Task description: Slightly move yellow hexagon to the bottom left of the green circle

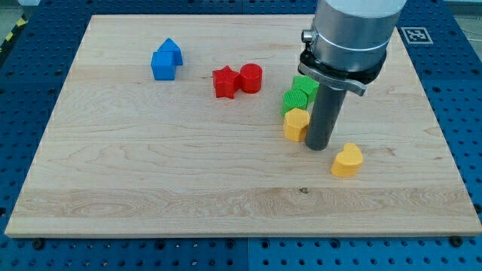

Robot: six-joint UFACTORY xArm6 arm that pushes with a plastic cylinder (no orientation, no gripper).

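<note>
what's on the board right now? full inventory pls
blue blocks: 2, blue, touching, upper left of the board; shapes unclear
red star: 1, red, upper centre
red cylinder: 1, red, touching the star's right side
green blocks: 2, green, right of centre, partly hidden by the arm; shapes unclear
yellow hexagon: 1, yellow, just below the green blocks
yellow heart: 1, yellow, lower right
board: 1, light wood, on a blue perforated table
my tip: 1, dark rod, against the hexagon's right side

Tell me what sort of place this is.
Likely a robotics lab bench: a wooden board rests on a blue perforated table, a fiducial marker lies at the view's top right, and my tip sits beside the yellow hexagon.
</note>
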